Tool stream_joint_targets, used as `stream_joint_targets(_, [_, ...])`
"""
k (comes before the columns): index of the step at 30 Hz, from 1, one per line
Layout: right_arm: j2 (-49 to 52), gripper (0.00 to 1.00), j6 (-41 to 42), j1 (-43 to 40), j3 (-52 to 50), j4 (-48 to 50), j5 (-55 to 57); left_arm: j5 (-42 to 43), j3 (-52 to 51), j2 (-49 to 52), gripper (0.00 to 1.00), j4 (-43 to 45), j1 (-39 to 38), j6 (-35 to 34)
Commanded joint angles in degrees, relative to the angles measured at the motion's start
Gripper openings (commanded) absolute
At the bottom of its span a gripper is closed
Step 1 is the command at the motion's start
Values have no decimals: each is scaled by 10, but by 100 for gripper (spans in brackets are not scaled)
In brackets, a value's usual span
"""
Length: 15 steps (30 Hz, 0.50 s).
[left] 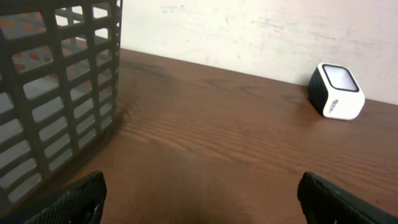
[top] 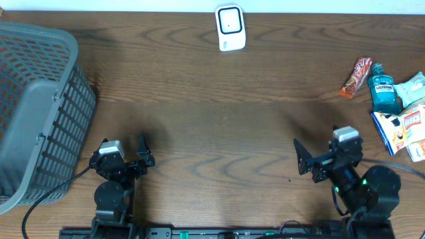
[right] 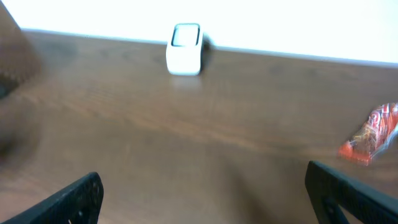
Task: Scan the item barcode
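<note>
Black-bodied robot is wearing pale grey wrist blocks.
Left arm is trailing a black cable toward eight o'clock; right arm is glowing green at one joint; both are carrying matte black pincer fingers.

The left arm is folded up low, close to its base, on the left side. The left gripper points forward, away from the robot. Its two black fingers are spread wide apart, and there is nothing between them. The right arm is folded up low on the right side in much the same way. The right gripper points forward too. Its black fingers are also spread wide apart and hold nothing. Each gripper has a small white block on top. The two arms are well apart from each other.
</note>
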Motion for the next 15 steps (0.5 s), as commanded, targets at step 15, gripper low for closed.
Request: stream_joint_targets(15, [-169,99,-3,0,-253,263,-13,-9,-12,0,98,-20,2,-5])
